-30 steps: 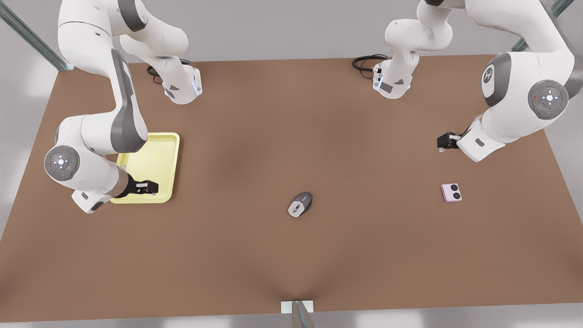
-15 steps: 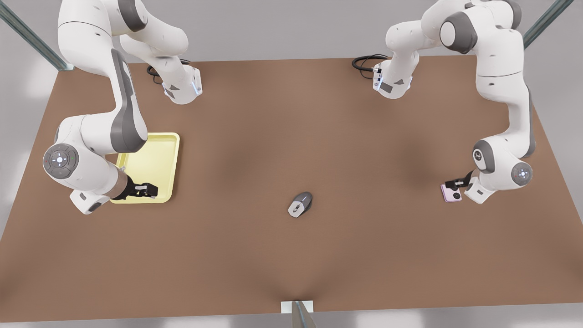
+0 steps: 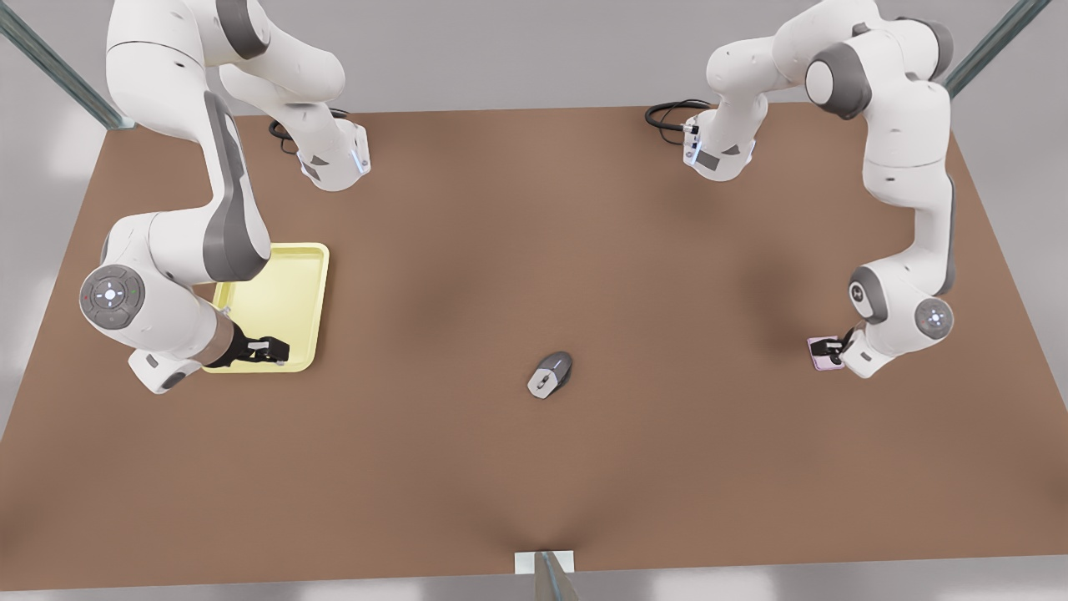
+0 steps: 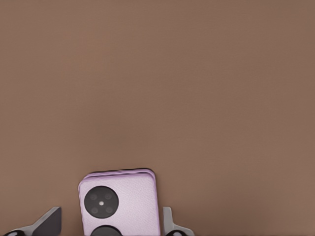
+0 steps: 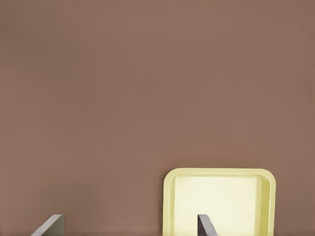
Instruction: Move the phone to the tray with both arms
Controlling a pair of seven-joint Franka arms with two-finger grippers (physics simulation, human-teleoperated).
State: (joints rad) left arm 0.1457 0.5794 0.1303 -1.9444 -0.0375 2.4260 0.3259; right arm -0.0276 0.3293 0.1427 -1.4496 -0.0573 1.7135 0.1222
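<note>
You are seeing the left gripper straddling the phone with fingers spread wide, not yet closed, while the right gripper is waiting open over the tray, so everything remains.

We find a simulated robot test bench. A bare brown table carries two white arms bolted at its far edge, grey walls behind, metal frame struts at the corners.
</note>
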